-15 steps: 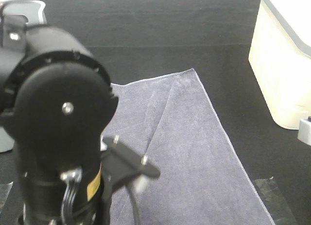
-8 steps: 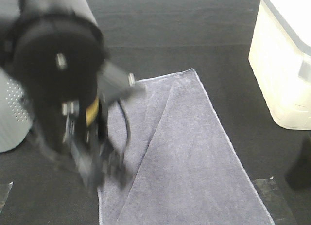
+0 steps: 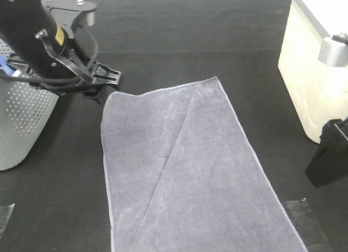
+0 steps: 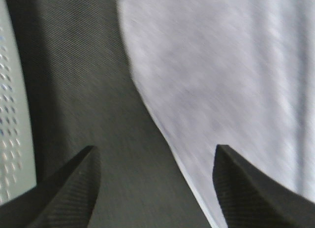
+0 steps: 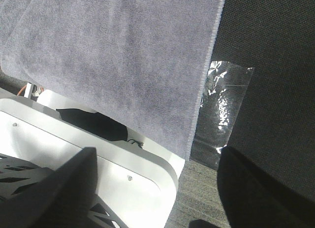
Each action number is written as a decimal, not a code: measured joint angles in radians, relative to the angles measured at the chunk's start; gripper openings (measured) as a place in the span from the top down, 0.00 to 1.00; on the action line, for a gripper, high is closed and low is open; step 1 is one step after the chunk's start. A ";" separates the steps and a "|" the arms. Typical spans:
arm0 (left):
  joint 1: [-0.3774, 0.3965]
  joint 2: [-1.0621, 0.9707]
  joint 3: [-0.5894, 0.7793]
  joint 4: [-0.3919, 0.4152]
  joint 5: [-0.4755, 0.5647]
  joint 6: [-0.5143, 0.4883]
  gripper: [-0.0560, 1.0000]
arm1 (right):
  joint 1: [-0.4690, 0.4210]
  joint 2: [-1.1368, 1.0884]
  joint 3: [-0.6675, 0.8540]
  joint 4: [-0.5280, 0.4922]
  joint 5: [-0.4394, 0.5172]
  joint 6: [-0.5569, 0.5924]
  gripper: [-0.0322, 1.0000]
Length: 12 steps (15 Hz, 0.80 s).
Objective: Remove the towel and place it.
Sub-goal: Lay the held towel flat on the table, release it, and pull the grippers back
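Observation:
The towel (image 3: 190,170) is a slate grey-purple cloth lying spread flat on the black table, with a diagonal crease along it. My left gripper (image 3: 103,84) hovers just off the towel's far left corner, between it and the grey perforated basket (image 3: 22,116). In the left wrist view it (image 4: 155,188) is open and empty, over bare table beside the towel's edge (image 4: 221,80). My right gripper (image 5: 162,198) is open and empty. It looks down on the towel's near end (image 5: 123,55), which hangs over the table edge.
A white bin (image 3: 315,72) stands at the far right, with the right arm (image 3: 329,157) below it. A strip of clear tape (image 5: 226,100) lies beside the towel's near right corner. A white frame (image 5: 98,154) sits below the table edge.
My left arm has swung away from in front of the camera to the far left, uncovering the towel and basket. The right arm has come into view at the right edge. The towel has not moved.

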 joint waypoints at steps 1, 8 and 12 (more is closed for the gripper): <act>0.033 0.029 -0.001 -0.001 -0.041 0.009 0.36 | 0.000 0.001 0.000 0.000 -0.006 0.000 0.33; 0.136 0.286 -0.193 -0.013 -0.091 0.079 0.36 | 0.000 0.001 0.000 0.000 -0.009 0.000 0.33; 0.137 0.418 -0.338 -0.021 0.041 0.118 0.36 | 0.000 0.001 0.000 0.000 -0.009 0.000 0.33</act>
